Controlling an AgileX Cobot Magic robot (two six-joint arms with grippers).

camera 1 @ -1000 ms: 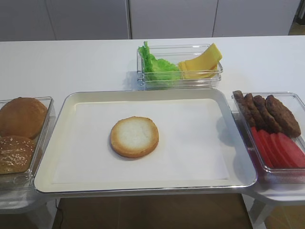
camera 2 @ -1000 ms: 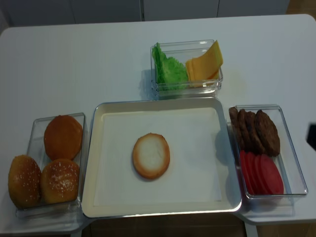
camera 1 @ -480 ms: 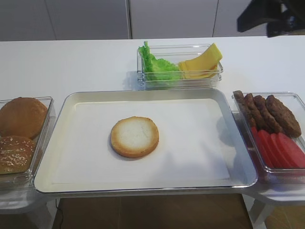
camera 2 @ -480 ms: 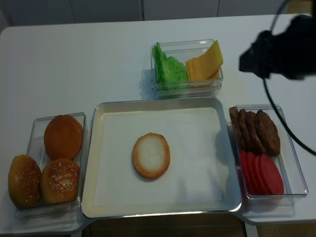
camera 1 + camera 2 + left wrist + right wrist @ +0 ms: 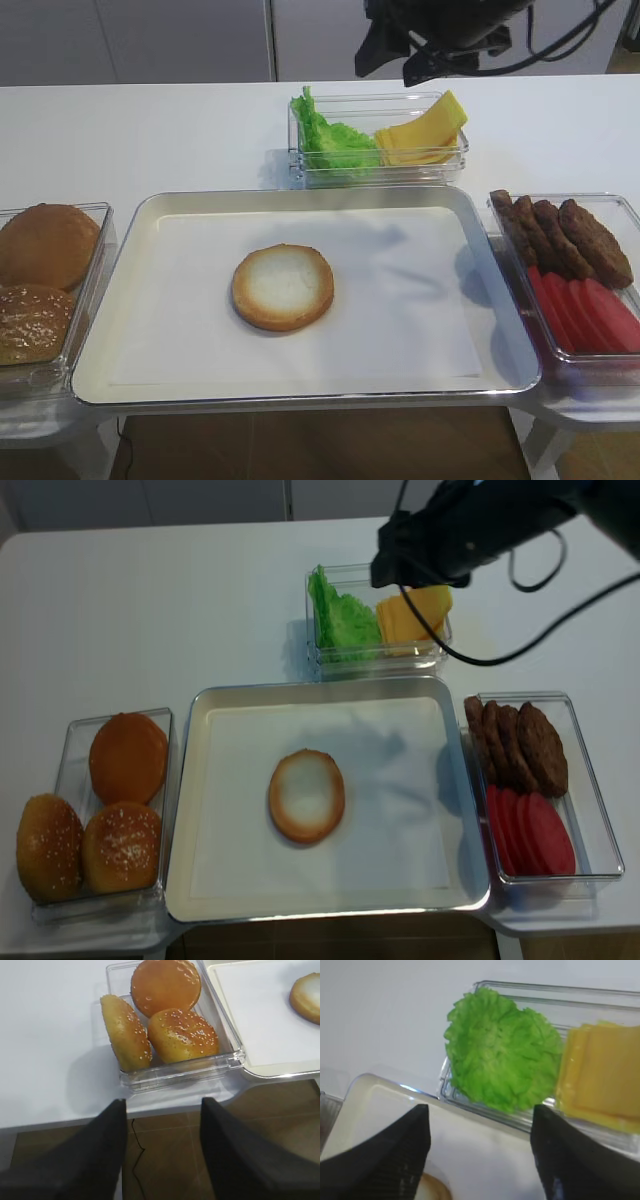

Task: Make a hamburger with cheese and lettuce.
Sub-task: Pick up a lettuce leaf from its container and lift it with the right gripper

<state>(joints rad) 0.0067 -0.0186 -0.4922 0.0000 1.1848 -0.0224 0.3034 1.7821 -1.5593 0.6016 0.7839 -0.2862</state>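
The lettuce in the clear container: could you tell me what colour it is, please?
Bright green lettuce, shown best in the right wrist view.

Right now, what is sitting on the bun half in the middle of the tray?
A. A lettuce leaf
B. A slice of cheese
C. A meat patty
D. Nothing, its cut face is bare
D. The hamburger bun half shows its pale cut face uncovered, while the lettuce and the cheese are both in the clear container behind the tray.
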